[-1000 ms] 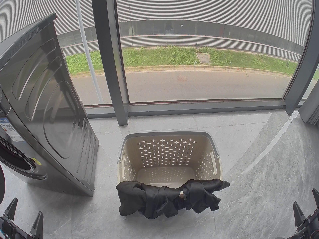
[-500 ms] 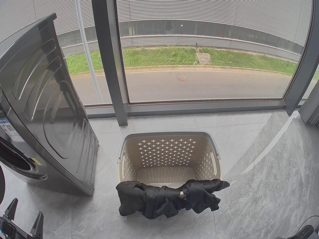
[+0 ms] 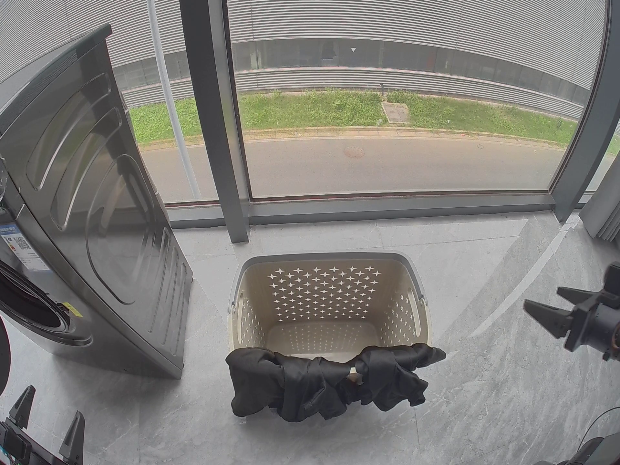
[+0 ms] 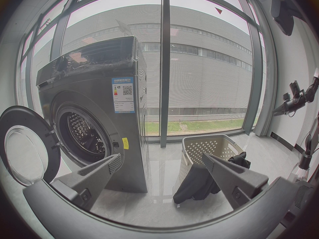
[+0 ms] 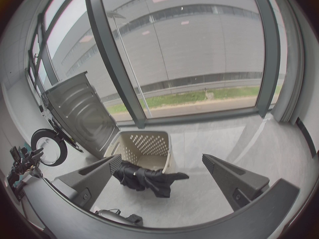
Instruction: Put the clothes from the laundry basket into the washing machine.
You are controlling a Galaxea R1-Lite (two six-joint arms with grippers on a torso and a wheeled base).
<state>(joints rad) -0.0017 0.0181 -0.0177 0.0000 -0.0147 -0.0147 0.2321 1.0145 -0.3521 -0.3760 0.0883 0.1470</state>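
Note:
A cream laundry basket (image 3: 326,289) stands on the floor in front of me. A black garment (image 3: 323,382) hangs over its near rim, partly outside; the inside looks bare. The dark grey washing machine (image 3: 97,214) is to the left, with its round door (image 4: 26,150) swung open and the drum (image 4: 84,136) exposed. My left gripper (image 3: 48,418) is low at the near left, open and holding nothing. My right gripper (image 3: 544,298) hangs open in the air to the right of the basket, well apart from the garment (image 5: 146,180).
Grey marble floor (image 3: 491,382) lies open around the basket. A large window with a dark pillar (image 3: 216,130) stands just behind it. A curtain edge (image 3: 604,214) shows at the far right.
My right gripper dropped out at the bottom right, then came up to mid-height at the right edge. The left gripper, basket and garment stayed put.

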